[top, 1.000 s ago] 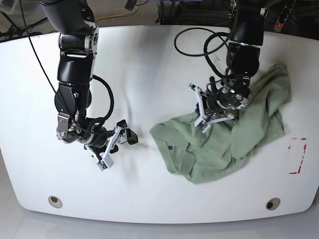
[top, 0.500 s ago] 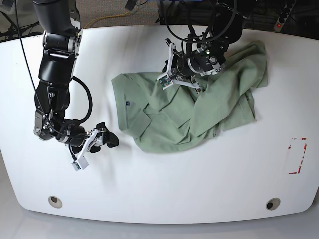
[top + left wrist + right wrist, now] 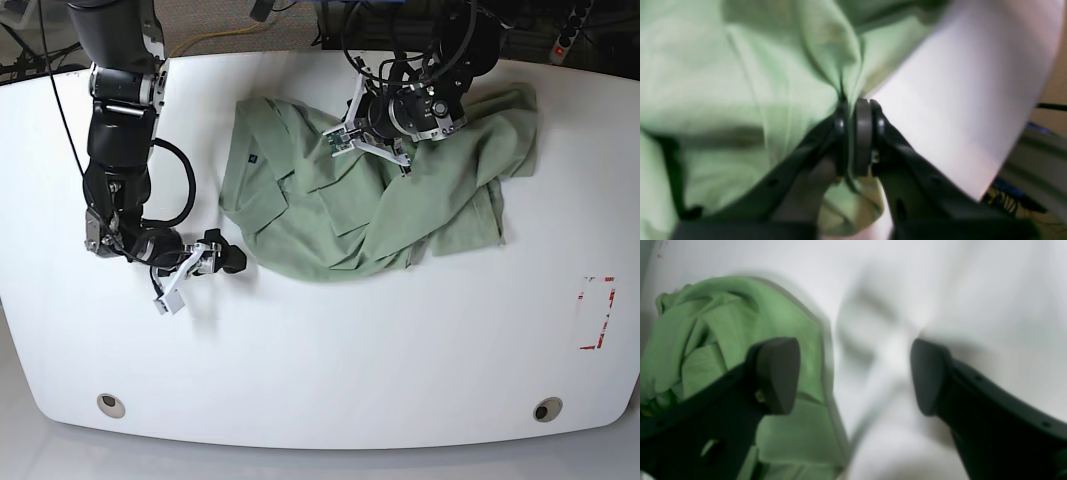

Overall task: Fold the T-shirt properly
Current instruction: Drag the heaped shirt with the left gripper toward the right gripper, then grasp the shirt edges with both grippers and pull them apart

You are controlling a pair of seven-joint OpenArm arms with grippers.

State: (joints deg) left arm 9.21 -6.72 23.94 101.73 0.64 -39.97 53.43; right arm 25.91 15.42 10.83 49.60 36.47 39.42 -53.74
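The left claw (image 3: 853, 133) is pinching a bunched fold of the T-shirt (image 3: 380, 190); in the left wrist view its two pads are pressing together with green cloth squeezed between them and more cloth hanging out below. In the base view this claw (image 3: 372, 132) is sitting over the shirt close to the bench's (image 3: 320, 360) far edge, about midway along it.

The right claw (image 3: 853, 376) is standing wide apart, gripping nothing. In the right wrist view its two dark fingertips (image 3: 778, 373) are hovering over bare white bench, with the shirt's (image 3: 723, 350) edge lying behind the one fingertip. In the base view this claw (image 3: 190, 272) is sitting just beside the garment's near corner, apart from it.

The T-shirt is lying crumpled across the far half of the bench, spreading from the middle toward the right edge of the base view, with its collar and small dark label (image 3: 253, 156) turned toward the right arm.

A red-marked rectangle (image 3: 596, 312) is showing near the bench's right edge, well apart from the shirt. Two round holes (image 3: 111, 404) are sitting near the near corners. Black cables (image 3: 180, 190) are looping beside the right arm.
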